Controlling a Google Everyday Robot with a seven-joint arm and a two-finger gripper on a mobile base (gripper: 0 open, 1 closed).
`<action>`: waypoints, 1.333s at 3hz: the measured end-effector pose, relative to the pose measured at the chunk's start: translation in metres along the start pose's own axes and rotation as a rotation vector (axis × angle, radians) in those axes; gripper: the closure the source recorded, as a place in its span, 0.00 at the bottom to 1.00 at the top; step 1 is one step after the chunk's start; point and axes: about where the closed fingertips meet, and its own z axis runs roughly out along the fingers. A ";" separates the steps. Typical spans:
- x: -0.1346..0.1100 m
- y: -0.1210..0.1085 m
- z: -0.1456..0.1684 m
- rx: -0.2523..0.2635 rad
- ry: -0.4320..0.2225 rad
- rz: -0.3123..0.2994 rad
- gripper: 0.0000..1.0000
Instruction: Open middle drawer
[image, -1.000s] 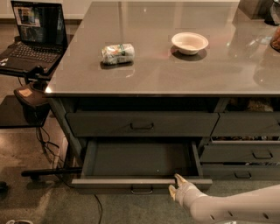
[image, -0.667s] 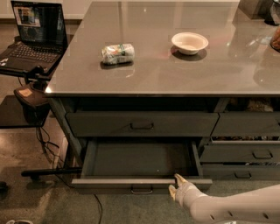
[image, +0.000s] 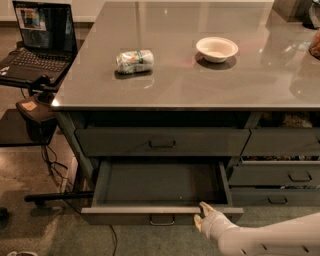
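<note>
The middle drawer (image: 160, 182) is pulled far out below the counter, and its shallow dark grey interior is bare. Its front (image: 125, 216) faces the floor side, with a small loop handle (image: 162, 220) at centre. My gripper (image: 200, 215) is at the drawer front's top edge, right of the handle and not touching it. Its two tan fingertips are shut. The white arm comes in from the lower right.
The top drawer (image: 162, 142) above is closed. More drawers (image: 300, 176) sit in the right column. On the grey countertop (image: 200, 85) lie a snack bag (image: 134, 61) and a white bowl (image: 216, 49). A laptop (image: 37, 40) on a stand is at left, with cables (image: 52, 162) on the floor.
</note>
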 end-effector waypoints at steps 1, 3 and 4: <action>0.008 0.007 -0.016 0.011 0.016 0.080 1.00; 0.017 0.016 -0.025 0.018 0.001 0.069 1.00; 0.012 0.013 -0.031 0.018 0.001 0.069 1.00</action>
